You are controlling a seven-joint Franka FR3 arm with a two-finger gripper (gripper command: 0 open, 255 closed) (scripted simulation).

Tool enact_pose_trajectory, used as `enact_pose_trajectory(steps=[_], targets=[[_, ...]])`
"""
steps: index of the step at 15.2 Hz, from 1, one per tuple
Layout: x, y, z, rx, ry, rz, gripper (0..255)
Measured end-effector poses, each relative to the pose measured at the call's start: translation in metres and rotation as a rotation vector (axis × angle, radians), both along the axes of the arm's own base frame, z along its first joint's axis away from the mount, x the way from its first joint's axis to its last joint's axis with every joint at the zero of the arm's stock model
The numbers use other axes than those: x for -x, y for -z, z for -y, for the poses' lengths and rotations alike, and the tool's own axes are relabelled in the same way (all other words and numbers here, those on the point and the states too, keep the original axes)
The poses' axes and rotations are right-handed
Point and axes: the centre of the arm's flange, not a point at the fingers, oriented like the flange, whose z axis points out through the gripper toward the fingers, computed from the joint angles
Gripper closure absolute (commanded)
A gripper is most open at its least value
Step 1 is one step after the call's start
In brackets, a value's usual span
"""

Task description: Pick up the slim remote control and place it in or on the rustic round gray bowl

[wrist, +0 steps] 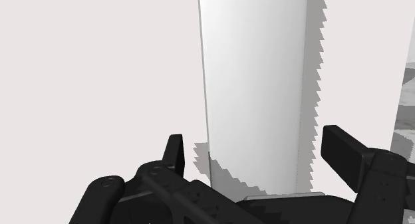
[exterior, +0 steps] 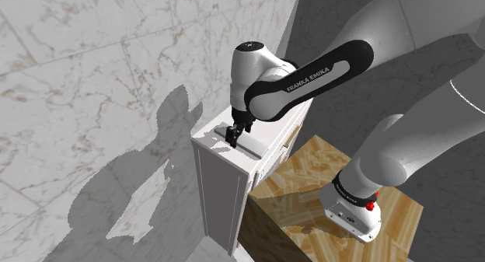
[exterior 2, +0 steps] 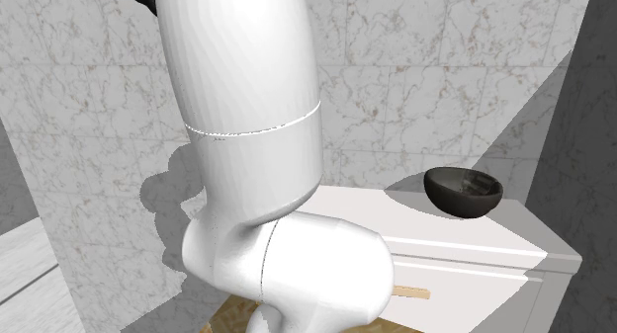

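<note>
A slim, pale grey remote control [wrist: 256, 90] lies flat on the white cabinet top [wrist: 100, 70]. My black gripper [wrist: 258, 148] hangs just over its near end, open. One fingertip [wrist: 175, 151] stands on each side of the remote, with a small gap on both sides, so nothing is held. In the shoulder view the gripper [exterior: 235, 137] points down at the cabinet top near its front edge. A dark grey round bowl [exterior 2: 463, 191] sits empty on the same white top, towards the second exterior view's right.
The white cabinet [exterior: 225, 183] stands against a marble wall [exterior: 85, 74], with drawer fronts [exterior 2: 465, 267] below its top. My wooden stand [exterior: 311, 214] is beside it. The arm's white link [exterior 2: 247, 133] blocks much of the second exterior view.
</note>
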Motion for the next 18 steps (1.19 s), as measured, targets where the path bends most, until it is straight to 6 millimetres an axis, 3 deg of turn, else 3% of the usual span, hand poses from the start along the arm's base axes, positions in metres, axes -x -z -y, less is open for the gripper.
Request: enact_pose_trajectory(steps=[2,3,13,18], targets=[[0.000,0.000,0.000,0.000,0.000,0.000,0],[0.000,0.000,0.000,0.000,0.000,0.000,255],[0.000,0.000,0.000,0.000,0.000,0.000,255],[0.000,-0.020,0.002,0.000,0.000,0.000,255]])
